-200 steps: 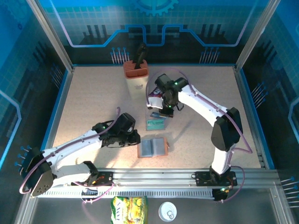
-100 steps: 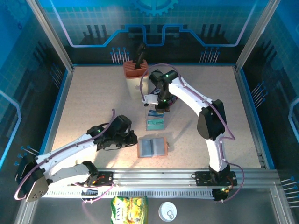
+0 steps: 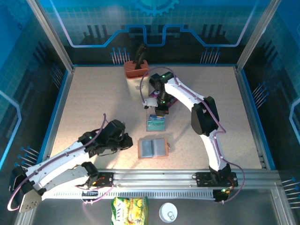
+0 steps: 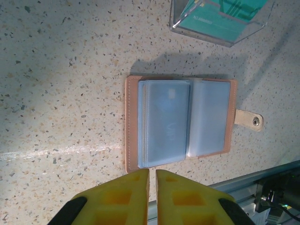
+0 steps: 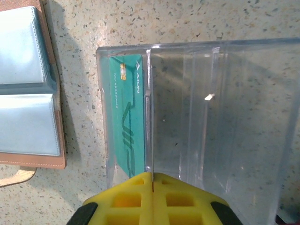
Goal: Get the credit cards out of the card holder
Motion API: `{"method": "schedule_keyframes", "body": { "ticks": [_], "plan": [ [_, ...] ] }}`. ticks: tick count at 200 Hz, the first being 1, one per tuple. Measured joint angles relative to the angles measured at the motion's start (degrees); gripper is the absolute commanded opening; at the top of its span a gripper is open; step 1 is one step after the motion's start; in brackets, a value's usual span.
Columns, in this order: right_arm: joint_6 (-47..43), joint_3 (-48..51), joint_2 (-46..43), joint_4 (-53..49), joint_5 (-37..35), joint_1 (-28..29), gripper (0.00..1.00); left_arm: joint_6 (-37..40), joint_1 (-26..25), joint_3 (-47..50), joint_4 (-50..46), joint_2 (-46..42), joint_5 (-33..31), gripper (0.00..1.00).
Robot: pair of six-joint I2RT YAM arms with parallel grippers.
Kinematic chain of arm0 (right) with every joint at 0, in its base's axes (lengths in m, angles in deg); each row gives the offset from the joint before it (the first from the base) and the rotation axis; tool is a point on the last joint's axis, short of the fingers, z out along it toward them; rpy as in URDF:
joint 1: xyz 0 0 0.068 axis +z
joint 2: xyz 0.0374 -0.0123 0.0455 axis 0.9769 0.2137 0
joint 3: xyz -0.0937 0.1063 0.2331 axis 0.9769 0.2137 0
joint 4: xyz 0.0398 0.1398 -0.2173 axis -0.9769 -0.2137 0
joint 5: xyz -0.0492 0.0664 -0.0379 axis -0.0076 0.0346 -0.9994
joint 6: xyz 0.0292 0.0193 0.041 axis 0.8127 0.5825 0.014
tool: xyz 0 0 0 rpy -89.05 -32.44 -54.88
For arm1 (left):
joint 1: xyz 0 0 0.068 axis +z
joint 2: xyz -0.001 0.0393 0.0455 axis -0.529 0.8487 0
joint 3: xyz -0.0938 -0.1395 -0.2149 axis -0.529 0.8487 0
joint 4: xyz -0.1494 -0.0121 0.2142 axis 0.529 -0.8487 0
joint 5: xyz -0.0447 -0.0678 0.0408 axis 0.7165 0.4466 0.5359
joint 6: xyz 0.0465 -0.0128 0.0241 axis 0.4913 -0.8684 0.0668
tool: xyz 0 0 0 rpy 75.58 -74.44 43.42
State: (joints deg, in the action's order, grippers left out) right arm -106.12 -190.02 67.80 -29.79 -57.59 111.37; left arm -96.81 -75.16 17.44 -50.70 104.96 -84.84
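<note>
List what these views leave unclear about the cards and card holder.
- Left wrist view: the card holder's cloudy sleeves hide whether any card is inside.
- Right wrist view: the right gripper covers one end of the teal card in the clear box; any beneath are hidden.
- Top view: the right arm overlaps the box's far end; cards too small to count.

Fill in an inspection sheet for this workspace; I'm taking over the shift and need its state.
Surface: speckled table, bare apart from the items below and a purple-red packet behind the clear box.
Job's things: card holder lies open, sleeves up; teal card inside clear box.
Clutter: tool pot at back; snack packet and round tin off the table, in front.
Pincers: left pincer slightly open beside holder; right pincer shut over box.
Cables: purple cable loops along arms.
Surroundings: blue-lit walls, metal frame.
</note>
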Motion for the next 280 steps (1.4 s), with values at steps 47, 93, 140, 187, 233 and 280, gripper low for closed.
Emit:
{"method": "schedule_keyframes", "body": {
  "ticks": [47, 93, 140, 187, 233, 280],
  "plan": [
    [0.39, 0.0, 1.18, -0.02, 0.37, 0.31, 0.16, -1.14, 0.0, 1.27, -0.68, -0.68, -0.07, 0.12],
    [2.03, 0.0, 1.66, 0.0, -0.57, 0.46, 0.21, -0.98, 0.28, 1.55, -0.87, -0.87, -0.24, 0.13],
    [5.75, 0.76, -3.96, 0.92, -0.66, 0.11, 0.23, 0.81, 1.7, 0.85, -1.07, 1.79, -0.42, 0.13],
    [14.97, 10.47, -16.46, 7.5, 2.58, -0.02, 0.18, 2.08, 1.81, -0.35, 2.89, 9.33, 0.68, 0.12],
    [33.99, 28.28, -24.41, 23.8, 3.8, 0.13, 0.14, 3.93, 1.81, -3.78, 7.93, 18.12, 2.69, 0.11],
    [57.02, 37.03, -27.61, 37.33, -0.26, 0.13, 0.12, 5.09, 1.81, -4.17, 11.06, 22.62, 3.3, 0.1]
  ]
}}
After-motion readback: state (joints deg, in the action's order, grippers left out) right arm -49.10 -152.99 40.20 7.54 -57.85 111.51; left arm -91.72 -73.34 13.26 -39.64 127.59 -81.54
